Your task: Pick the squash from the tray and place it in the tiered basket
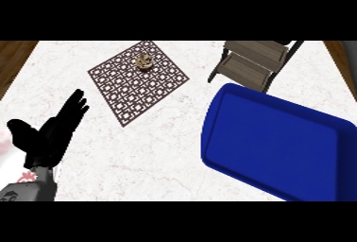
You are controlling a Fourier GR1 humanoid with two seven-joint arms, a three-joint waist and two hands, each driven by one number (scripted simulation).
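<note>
— What's on the white marble-patterned bench point(174, 156) from where you stand?

— Nearest the right side lies a big deep-blue rectangular tray with a raised rim point(216, 137). It sits slanted, one end running out past the right edge of view. I can see nothing lying in the part of it that shows.

— And the squash?

— I cannot make out a squash on the tray. The only small thing in sight is a little tan, lumpy object point(144, 60) far back on a brown lattice-patterned square mat point(140, 94), which is turned like a diamond. Whether that lump is the squash, I cannot tell; it is too small.

— Where is the basket?

— At the back right, just beyond the tray's far corner, stands a tiered basket with pale wooden shelves in a dark frame point(251, 64). Two shelves show, one above the other. It is well apart from the mat.

— What about the robot's hands?

— Only the black left hand point(49, 134) shows, at the lower left, on its grey forearm point(24, 191). Its fingers are straight and spread, pointing up toward the mat, thumb out to the side. It holds nothing and touches neither mat nor tray. The right one is nowhere to be seen.

— Anything else?

— Dark wooden flooring point(14, 61) shows past the bench's far corners.
</note>
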